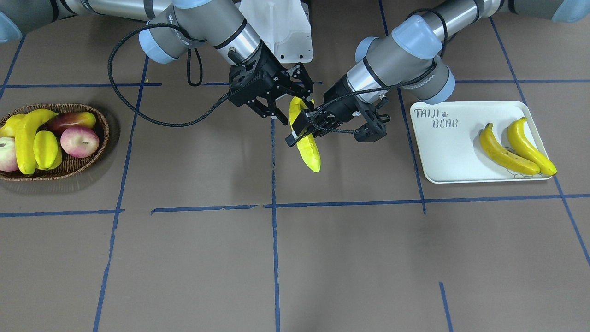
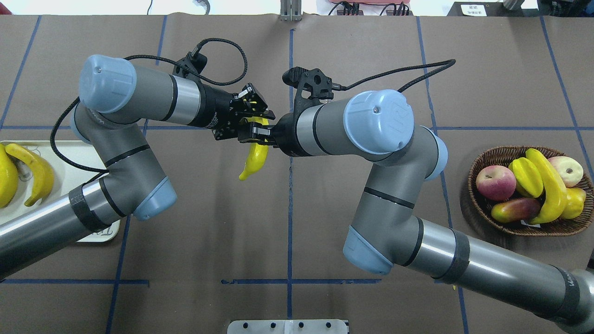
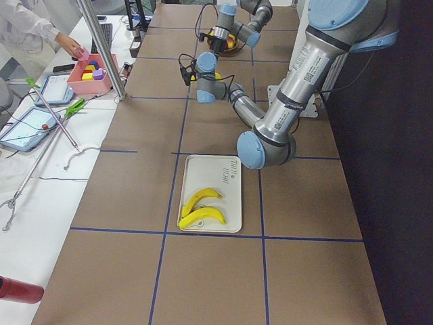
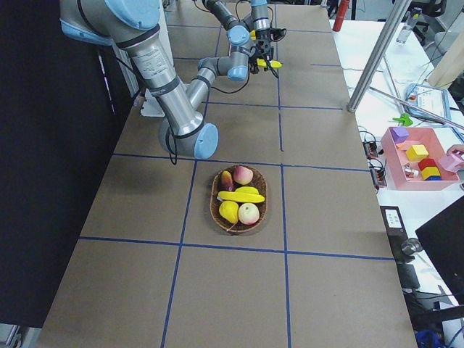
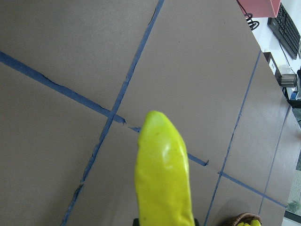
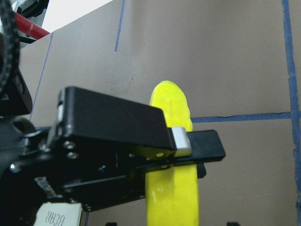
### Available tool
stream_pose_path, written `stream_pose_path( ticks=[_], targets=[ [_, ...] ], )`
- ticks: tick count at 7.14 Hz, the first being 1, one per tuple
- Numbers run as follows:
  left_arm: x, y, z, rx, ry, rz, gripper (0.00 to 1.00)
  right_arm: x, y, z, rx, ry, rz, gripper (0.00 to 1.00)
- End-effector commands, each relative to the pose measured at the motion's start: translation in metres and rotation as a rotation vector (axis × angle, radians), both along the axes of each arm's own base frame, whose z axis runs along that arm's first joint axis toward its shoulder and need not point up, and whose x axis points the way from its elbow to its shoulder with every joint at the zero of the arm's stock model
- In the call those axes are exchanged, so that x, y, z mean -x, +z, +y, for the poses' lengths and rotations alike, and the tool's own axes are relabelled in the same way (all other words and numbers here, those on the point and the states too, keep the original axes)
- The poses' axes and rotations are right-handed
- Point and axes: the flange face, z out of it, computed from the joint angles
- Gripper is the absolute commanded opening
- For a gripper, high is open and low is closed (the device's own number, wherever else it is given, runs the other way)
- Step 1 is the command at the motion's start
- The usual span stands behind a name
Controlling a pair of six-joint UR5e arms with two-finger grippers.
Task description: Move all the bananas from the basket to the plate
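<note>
At frame centre, left gripper (image 1: 304, 130) clamps a banana (image 1: 309, 154); right gripper (image 1: 290, 99), jaws seemingly apart: hand-over done, plate (image 1: 442, 152) at right next.

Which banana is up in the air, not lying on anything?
The bright yellow banana in the middle, gripped by the left hand above the table. Two other bananas lie on the white tray, a fourth banana in the basket.
</note>
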Motion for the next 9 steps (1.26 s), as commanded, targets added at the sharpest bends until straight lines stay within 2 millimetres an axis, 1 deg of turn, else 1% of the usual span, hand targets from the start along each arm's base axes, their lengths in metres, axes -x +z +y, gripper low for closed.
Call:
stream_pose_path(
  ticks=[1,2,3,4,5,6,7,8,9],
  targets=[
    [0.006,0.02,-0.004,0.016,-0.019,-0.024,0.0,-0.016,0.0,-0.008,0.017,-0.029,0.01,0.99],
    [0.011,0.045,-0.006,0.03,-0.058,-0.054,0.0,-0.038,0.007,-0.019,0.043,-0.067,0.028,0.99],
    [0.025,0.081,-0.013,0.063,-0.082,-0.102,0.0,-0.055,0.027,-0.03,0.081,-0.106,0.058,0.99],
    [0.039,0.127,-0.012,0.09,-0.092,-0.164,0.0,-0.065,0.062,-0.04,0.077,-0.102,0.109,0.99],
    [0.064,0.169,-0.016,0.112,-0.108,-0.226,0.0,-0.078,0.099,-0.051,0.063,-0.102,0.184,0.99],
    [0.081,0.212,-0.015,0.115,-0.098,-0.332,0.0,-0.098,0.124,-0.07,0.098,-0.123,0.296,0.99],
    [0.098,0.245,-0.015,0.134,-0.083,-0.452,0.0,-0.113,0.13,-0.076,0.082,-0.14,0.382,0.99],
    [0.12,0.267,-0.025,0.17,-0.089,-0.539,0.0,-0.138,0.148,-0.075,0.069,-0.148,0.442,0.99],
    [0.145,0.295,-0.026,0.224,-0.106,-0.593,0.0,-0.148,0.159,-0.072,0.045,-0.167,0.477,0.99]
  ],
)
